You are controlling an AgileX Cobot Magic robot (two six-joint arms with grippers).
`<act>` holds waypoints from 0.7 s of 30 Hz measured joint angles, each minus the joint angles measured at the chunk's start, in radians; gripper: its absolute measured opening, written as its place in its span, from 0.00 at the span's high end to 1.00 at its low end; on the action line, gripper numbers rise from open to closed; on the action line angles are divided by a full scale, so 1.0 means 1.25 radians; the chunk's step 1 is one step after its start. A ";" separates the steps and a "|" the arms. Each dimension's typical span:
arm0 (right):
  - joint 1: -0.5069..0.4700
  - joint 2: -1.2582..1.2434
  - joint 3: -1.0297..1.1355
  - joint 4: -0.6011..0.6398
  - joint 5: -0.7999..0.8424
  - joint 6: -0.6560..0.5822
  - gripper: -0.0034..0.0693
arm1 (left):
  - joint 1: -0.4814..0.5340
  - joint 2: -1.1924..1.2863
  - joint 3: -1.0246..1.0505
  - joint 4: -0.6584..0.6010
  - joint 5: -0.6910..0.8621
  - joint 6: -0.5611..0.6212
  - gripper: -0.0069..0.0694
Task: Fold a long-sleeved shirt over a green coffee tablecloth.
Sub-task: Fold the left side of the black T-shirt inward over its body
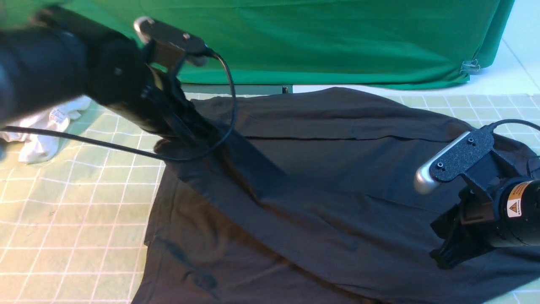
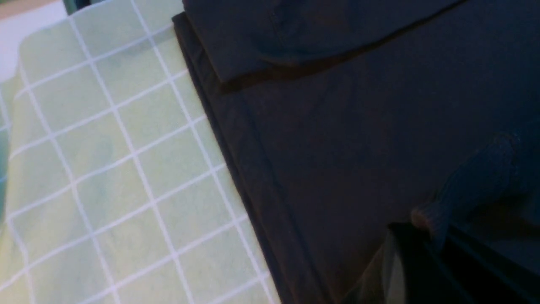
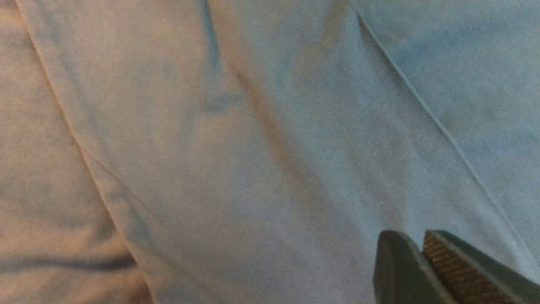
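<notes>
The black long-sleeved shirt (image 1: 337,169) lies spread over the pale mint-green coffee tablecloth (image 1: 63,219) with its white grid. My left gripper (image 1: 198,137) is at the shirt's far left part, shut on a sleeve that runs diagonally across the body. In the left wrist view the ribbed cuff (image 2: 472,181) sticks out from the dark left gripper (image 2: 422,236), beside the shirt's edge on the tablecloth (image 2: 105,169). My right gripper (image 1: 443,255) rests low over the shirt's right side. In the right wrist view the right gripper (image 3: 415,245) is partly open and empty just above the fabric (image 3: 253,126).
A white garment with a small tag (image 1: 46,126) lies crumpled at the far left on the cloth. A deep-green drape (image 1: 316,38) hangs behind the table, held by a clip (image 1: 470,66). The left arm's cable (image 1: 105,145) loops low over the tablecloth.
</notes>
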 joint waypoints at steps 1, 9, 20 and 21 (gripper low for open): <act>0.000 0.000 0.000 0.000 0.000 0.000 0.76 | 0.000 0.018 -0.006 0.003 -0.006 0.000 0.94; 0.000 0.000 0.000 -0.001 0.002 0.000 0.71 | 0.001 0.112 -0.058 0.036 0.018 -0.025 0.94; 0.000 0.000 0.000 -0.001 -0.005 0.016 0.68 | 0.076 0.124 -0.103 0.053 0.063 -0.105 0.60; 0.000 0.000 0.000 -0.001 -0.008 0.019 0.68 | 0.082 0.124 -0.109 0.051 0.062 -0.105 0.57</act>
